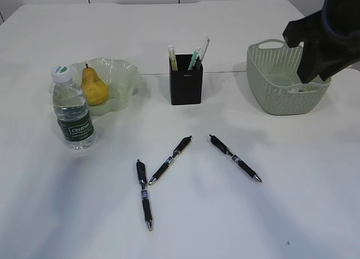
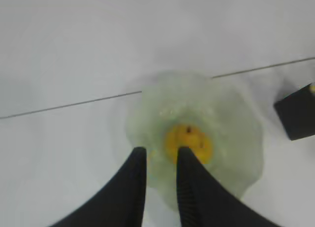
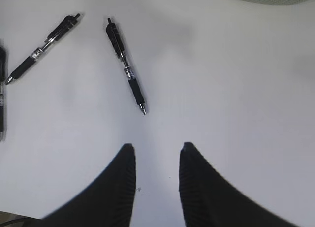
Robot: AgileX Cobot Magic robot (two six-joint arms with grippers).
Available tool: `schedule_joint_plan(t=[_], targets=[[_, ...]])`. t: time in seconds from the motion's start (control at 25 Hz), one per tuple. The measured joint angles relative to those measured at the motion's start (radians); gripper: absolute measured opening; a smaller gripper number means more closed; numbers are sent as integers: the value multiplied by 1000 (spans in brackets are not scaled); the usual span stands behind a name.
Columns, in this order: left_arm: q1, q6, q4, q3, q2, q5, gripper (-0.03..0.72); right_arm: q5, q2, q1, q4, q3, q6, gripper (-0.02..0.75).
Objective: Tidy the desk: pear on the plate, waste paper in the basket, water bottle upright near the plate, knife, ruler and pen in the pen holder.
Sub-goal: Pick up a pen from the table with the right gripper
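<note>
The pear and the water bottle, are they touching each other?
Cannot tell. In the exterior view the pear sits on the plate right behind the water bottle; they overlap, so no gap or contact shows plainly.

Matt black pen holder [image 1: 186, 85]; translucent (glassy) plate [image 1: 121, 82]; perforated plastic basket [image 1: 275, 93].

The robot is black all over. The left gripper [image 2: 158, 155] has two long, smooth fingers [image 2: 133, 187] with tiny ridges along the inside edges. The right gripper [image 3: 156, 153] looks the same, with curved black fingers [image 3: 202, 192] and fine ridges. The right arm [image 1: 323, 37] is dark, chunky and a bit shiny.
</note>
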Motion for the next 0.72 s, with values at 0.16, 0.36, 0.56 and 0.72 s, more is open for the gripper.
schedule_joint_plan(t=[0.16,0.36,0.56,0.72], targets=[[-2,6,102,75,0,0,146,0,0,0,14,0,-2,260],[-2,7,122,127,0,-110,145,1,0,0,14,0,-3,260],[-2,10,120,229,0,-304,145,1,0,0,14,0,-5,260],[-2,10,118,389,0,-458,145,1,0,0,14,0,-5,260]])
